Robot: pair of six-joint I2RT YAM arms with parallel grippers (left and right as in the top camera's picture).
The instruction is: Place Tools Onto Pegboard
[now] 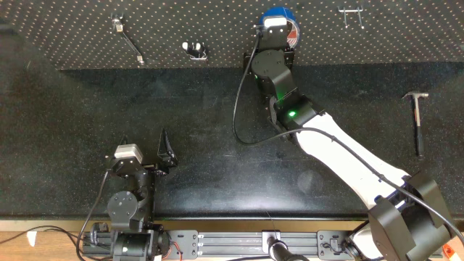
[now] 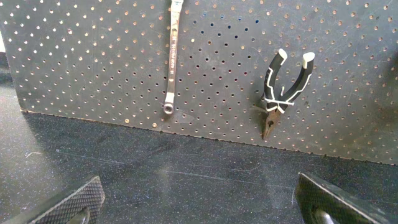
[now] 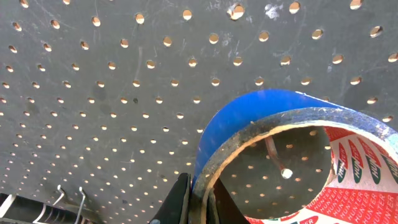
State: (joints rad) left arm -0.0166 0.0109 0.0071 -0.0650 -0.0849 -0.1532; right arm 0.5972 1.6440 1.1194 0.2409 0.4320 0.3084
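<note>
Jaws of the right gripper [image 3: 198,200] pinch the wall of the blue roll of tape with a red-and-white printed core [image 3: 249,109], held flat-on to the black perforated pegboard [image 3: 93,74]. A thin metal hook [image 3: 277,160] shows through the roll's hole, slightly below centre; whether the core is already past its tip, I cannot tell. The left gripper [image 2: 199,205], nearer its base, waits with jaws spread wide.

There is one pegboard [image 1: 72,29], one wrench [image 1: 128,38], one pair of pliers [image 1: 194,49], one roll of blue tape [image 1: 279,16], one hammer [image 1: 417,119] and one free double wire hook [image 1: 351,16]. All belong to one bench [image 1: 217,174].
</note>
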